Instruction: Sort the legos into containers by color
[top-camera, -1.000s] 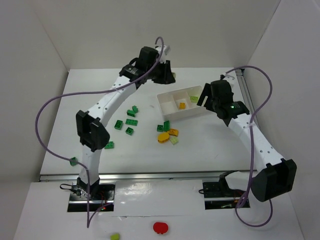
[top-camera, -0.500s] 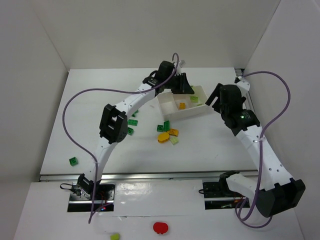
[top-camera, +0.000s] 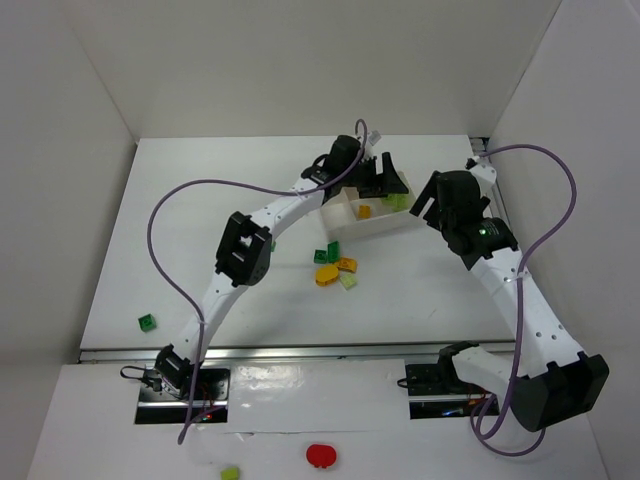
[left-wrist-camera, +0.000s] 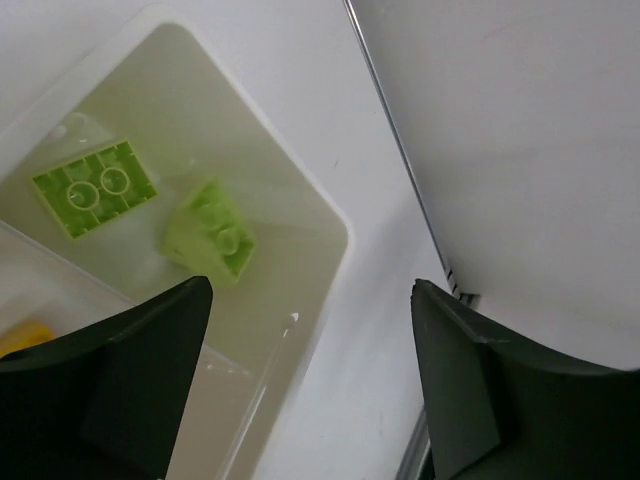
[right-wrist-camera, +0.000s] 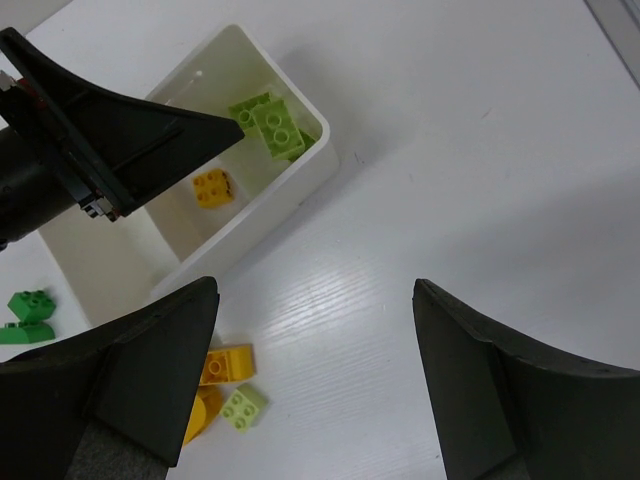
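Your left wrist view shows the left gripper (left-wrist-camera: 305, 300) spread, empty, over two pale yellow-green studded plastic bricks (left-wrist-camera: 210, 232) in the shallow white plastic tray's (left-wrist-camera: 338, 225) right end compartment, only the top view shows a lone dark green brick (top-camera: 147, 321) at the white bench's (top-camera: 420, 280) near left, and your right gripper (right-wrist-camera: 315, 300) hangs spread right of the tray.

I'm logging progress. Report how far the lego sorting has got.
Done: the tray holds two pale yellow-green bricks in its end compartment, one orange brick in the middle. In hand: nothing; the left gripper hangs open over it and the right gripper is open. Left: orange bricks, a pale green brick and dark green bricks on the table, plus a stray dark green brick.
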